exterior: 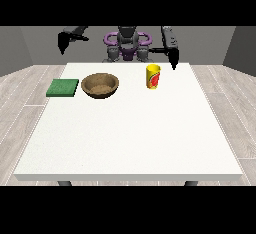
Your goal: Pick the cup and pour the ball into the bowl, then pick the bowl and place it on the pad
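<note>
Item 1: large white rectangular bench [130,138], carrying three things, all in its far half.

Item 2: flat green square pad [63,87], lying at the bench's 10 o'clock edge, partly overhanging the side.

Item 3: round brown wooden bowl [100,85], upright, just beside the pad at its 3 o'clock, apart from it. Inside is plain brown; no ball shows in it.

Item 4: yellow cylindrical cup with a red mark on its side [153,76], upright at about 1 o'clock from the bench's middle, well apart from the bowl at the bowl's 3 o'clock. Its contents cannot be made out.

Item 5: black hand at the view's right [173,58], hanging fingers down, near the cup at its 1 o'clock, above the bench's far edge and not touching the cup. Fingers look straight and point downward, holding nothing.

Item 6: black hand at the view's left [63,42], raised off the bench beyond its far corner, at 11 o'clock from the pad and well apart from it. Holds nothing; whether its fingers are apart or together cannot be told.
</note>
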`<action>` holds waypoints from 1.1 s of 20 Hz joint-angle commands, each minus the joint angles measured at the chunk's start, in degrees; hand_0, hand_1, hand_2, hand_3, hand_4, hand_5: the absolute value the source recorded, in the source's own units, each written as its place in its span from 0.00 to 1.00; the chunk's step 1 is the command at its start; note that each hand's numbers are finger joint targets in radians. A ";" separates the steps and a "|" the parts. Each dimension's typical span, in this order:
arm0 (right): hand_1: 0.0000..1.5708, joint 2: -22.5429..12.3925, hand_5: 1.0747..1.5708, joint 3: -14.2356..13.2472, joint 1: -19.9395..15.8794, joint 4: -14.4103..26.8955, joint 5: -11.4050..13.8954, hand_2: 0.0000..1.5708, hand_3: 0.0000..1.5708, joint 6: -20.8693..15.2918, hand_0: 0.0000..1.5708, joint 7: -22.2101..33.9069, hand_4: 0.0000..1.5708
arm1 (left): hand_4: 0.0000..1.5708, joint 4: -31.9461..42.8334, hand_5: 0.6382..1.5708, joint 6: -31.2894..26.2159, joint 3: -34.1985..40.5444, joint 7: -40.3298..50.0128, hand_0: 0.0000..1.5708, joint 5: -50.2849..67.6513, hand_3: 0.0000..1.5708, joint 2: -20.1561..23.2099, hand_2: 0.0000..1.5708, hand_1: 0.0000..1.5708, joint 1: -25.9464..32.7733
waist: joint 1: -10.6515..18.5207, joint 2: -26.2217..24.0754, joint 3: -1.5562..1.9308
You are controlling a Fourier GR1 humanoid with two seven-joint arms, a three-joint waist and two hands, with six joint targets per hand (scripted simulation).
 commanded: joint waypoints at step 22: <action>0.00 -0.54 1.00 0.32 -2.15 4.34 1.25 0.00 0.00 4.23 0.00 -7.42 0.00 | 0.00 42.96 0.99 8.63 5.82 -28.56 0.00 -1.80 0.00 -0.45 0.00 0.00 -18.27 | -5.64 6.70 -0.03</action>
